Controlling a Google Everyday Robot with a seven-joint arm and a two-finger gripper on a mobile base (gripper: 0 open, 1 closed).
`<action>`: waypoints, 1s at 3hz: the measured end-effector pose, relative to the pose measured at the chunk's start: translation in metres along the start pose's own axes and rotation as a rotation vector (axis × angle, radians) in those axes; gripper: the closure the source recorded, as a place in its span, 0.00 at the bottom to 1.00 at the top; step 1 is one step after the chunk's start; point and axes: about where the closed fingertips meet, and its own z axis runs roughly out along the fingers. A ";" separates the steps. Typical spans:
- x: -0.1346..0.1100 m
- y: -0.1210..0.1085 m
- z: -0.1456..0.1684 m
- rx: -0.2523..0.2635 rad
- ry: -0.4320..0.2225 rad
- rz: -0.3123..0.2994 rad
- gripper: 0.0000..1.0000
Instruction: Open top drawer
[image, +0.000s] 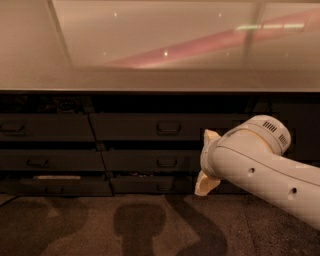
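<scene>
The top drawer (130, 127) is the wide dark grey front in the upper row under the counter, with a small loop handle (169, 127) at its centre. It looks closed. My gripper (207, 160) is on the white arm that comes in from the right, in front of the drawer's right end and the row below. One cream fingertip (210, 135) shows at the level of the top drawer and the other lower down, apart, so the gripper is open and empty. It is to the right of the handle and not touching it.
A pale glossy counter (150, 80) overhangs the drawers. Shorter drawer fronts (135, 161) lie below, and narrower ones on the left (45, 128). The bottom left drawer (56, 179) stands slightly open. Carpet floor (100, 225) lies in front, with shadows on it.
</scene>
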 end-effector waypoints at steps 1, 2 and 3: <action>0.000 0.000 0.000 0.000 0.000 0.000 0.00; 0.001 0.018 -0.013 0.007 0.020 -0.011 0.00; 0.006 0.029 -0.016 -0.012 0.052 0.004 0.00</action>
